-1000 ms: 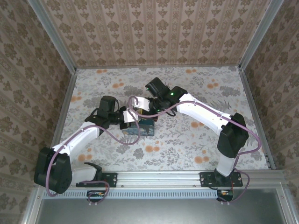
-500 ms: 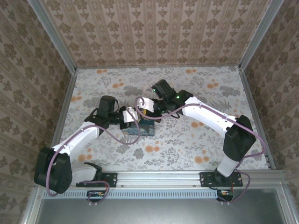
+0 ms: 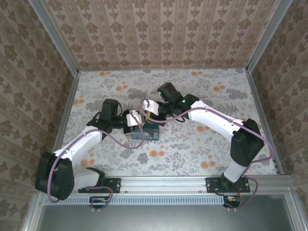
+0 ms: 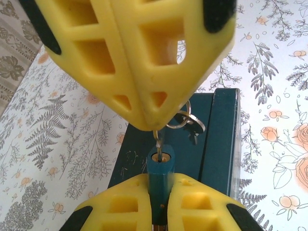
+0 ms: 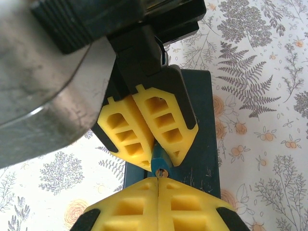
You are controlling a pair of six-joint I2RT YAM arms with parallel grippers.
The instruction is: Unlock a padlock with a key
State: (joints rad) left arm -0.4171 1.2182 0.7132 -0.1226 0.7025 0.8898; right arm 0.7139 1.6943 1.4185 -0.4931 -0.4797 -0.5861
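Observation:
In the left wrist view my left gripper (image 4: 161, 182) is shut on the small blue-teal padlock (image 4: 161, 166), keyhole end pointing up toward the camera. The yellow fingers (image 4: 144, 62) of my right gripper come in from above, shut on the key (image 4: 157, 140), whose thin blade reaches into the keyhole. A key ring (image 4: 186, 120) hangs beside those fingers. In the right wrist view my right gripper (image 5: 158, 183) is pressed shut right against the padlock (image 5: 159, 162), and the key is hidden between its pads. In the top view the two grippers (image 3: 136, 120) (image 3: 153, 113) meet tip to tip.
A dark blue rectangular box (image 3: 147, 132) lies on the flower-print table directly under the two grippers (image 4: 222, 139) (image 5: 202, 120). Patterned walls and metal rails (image 3: 67, 110) close the table in at the left, back and right.
The right arm shifted a little to the right, its elbow swinging outward, and kept its gripper tip at the padlock. The left arm held still. Both grips are unchanged.

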